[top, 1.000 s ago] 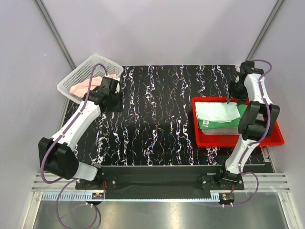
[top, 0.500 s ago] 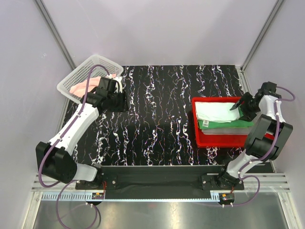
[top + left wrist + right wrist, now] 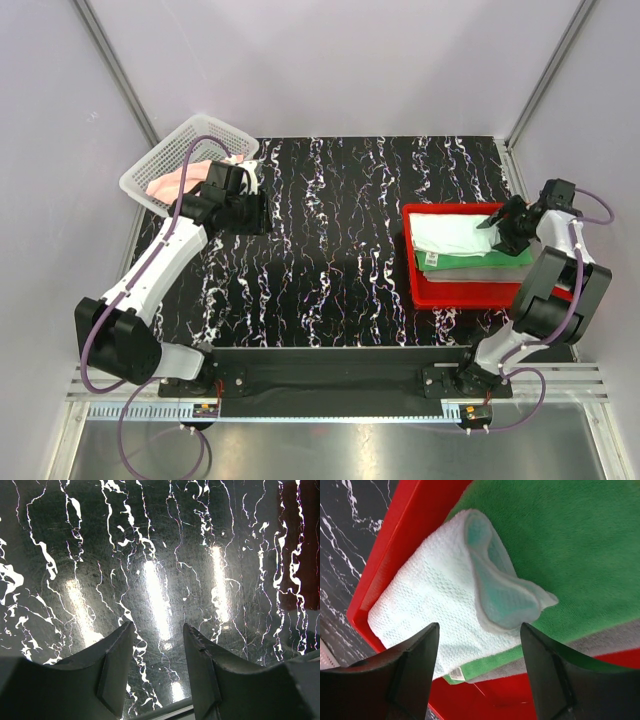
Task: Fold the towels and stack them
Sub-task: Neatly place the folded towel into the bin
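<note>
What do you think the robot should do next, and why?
Probably the left gripper should reach into the basket for the pink towel: its jaws stand open and empty over the table, that towel lies crumpled there, and the other towels sit stacked in the red tray.

My top camera looks down from above the near edge over the whole table, sharing with the close left wrist camera its marbled surface and with the close right wrist camera the red tray at the right edge.

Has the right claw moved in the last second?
Yes. The right claw has shifted a little, staying above the towel stack.
</note>
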